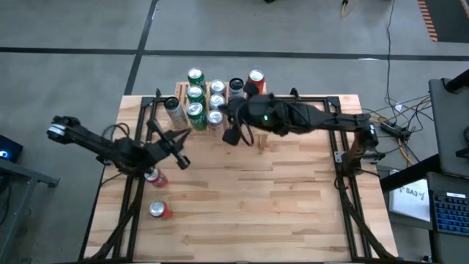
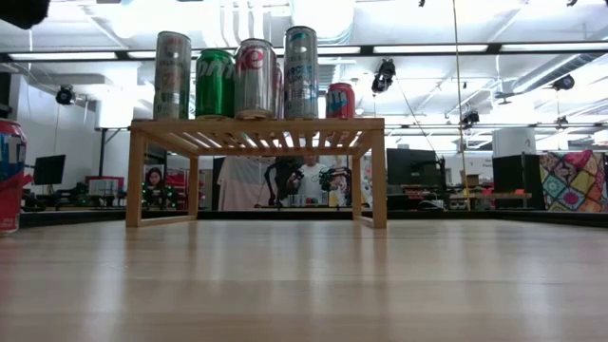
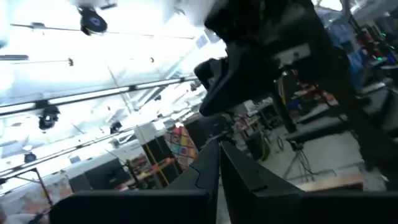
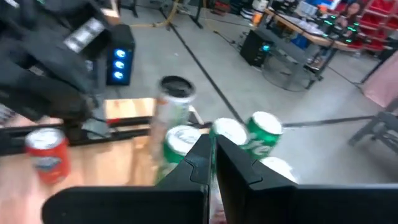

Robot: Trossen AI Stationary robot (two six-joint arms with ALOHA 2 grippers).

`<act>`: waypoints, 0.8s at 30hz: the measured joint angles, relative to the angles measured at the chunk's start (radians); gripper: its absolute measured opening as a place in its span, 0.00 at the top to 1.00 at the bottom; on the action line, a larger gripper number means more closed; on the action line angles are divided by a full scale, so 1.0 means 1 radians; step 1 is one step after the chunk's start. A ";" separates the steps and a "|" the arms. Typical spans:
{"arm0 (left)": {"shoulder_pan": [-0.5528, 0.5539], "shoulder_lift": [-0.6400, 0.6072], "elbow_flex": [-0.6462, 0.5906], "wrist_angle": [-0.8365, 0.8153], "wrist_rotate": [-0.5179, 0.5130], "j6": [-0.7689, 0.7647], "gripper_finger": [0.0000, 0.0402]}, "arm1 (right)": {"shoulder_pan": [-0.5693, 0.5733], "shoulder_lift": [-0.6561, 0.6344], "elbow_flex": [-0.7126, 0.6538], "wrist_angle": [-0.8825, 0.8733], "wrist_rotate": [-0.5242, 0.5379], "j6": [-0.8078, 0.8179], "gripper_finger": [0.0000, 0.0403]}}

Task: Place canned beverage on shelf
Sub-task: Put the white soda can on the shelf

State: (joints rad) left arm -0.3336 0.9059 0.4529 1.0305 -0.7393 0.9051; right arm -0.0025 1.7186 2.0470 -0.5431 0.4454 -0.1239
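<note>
Two red cans (image 1: pixel 155 193) stand apart from the shelf (image 2: pixel 256 130).

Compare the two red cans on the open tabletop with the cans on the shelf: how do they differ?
The two red cans stand on the bare table near the left arm; the shelf cans are clustered on the raised shelf at the far edge. The table pair is red; the shelf group is mostly green and silver. All stand upright.
</note>
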 joint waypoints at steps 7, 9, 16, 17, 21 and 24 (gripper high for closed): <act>0.001 -0.171 -0.004 -0.203 -0.009 -0.015 1.00 | -0.100 0.073 0.166 -0.081 0.000 -0.021 0.98; 0.001 -0.210 -0.004 -0.274 -0.012 -0.034 1.00 | -0.132 0.092 0.207 -0.089 0.000 -0.021 0.98; 0.002 -0.287 -0.006 -0.344 -0.007 -0.050 1.00 | -0.227 0.173 0.310 -0.080 -0.031 -0.057 0.98; 0.002 -0.292 -0.003 -0.345 -0.003 -0.050 1.00 | -0.239 0.178 0.309 -0.069 -0.052 -0.066 0.98; 0.002 -0.289 0.031 -0.357 -0.002 -0.050 1.00 | -0.272 0.197 0.308 -0.075 -0.071 -0.077 0.98; 0.002 -0.264 0.084 -0.406 0.007 -0.053 1.00 | -0.287 0.197 0.308 -0.082 -0.071 -0.107 0.98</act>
State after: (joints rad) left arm -0.3317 0.6422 0.5369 0.6244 -0.7323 0.8516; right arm -0.2897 1.9158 2.3550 -0.6252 0.3748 -0.2307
